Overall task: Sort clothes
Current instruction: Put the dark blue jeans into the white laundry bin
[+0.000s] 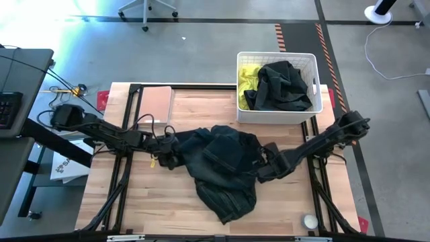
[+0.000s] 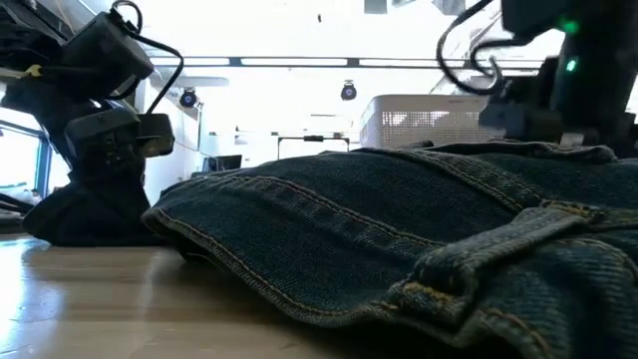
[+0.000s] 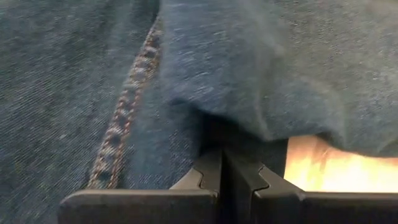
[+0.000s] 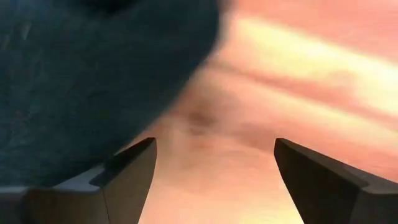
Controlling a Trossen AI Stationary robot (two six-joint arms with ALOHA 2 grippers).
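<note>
A dark blue-green denim garment [image 1: 225, 168] lies crumpled on the middle of the table, and it fills the low view [image 2: 399, 229]. My left gripper [image 1: 173, 150] is at the garment's left edge, shut on the cloth [image 3: 222, 174]. My right gripper [image 1: 261, 165] is low at the garment's right edge. Its fingers are open [image 4: 214, 171] over bare wood, with the denim [image 4: 93, 81] beside one finger; I cannot tell whether they touch. A neon yellow garment [image 1: 250, 75] and a dark garment [image 1: 282, 86] lie in a white basket [image 1: 279, 115]. My left gripper pinches a fold at the denim garment's left edge [image 3: 214, 127] between its two shut fingers. It comes from the table's left, slanting down. The garment lies slack on the table, bunched under the gripper [image 2: 85, 221].
The white basket stands at the far right of the table. A flat pale pinkish rectangle [image 1: 154, 102] lies at the far left. A small white-grey ball [image 1: 310, 220] sits near the front right corner. Bare wood shows at the near left [image 1: 148, 202].
</note>
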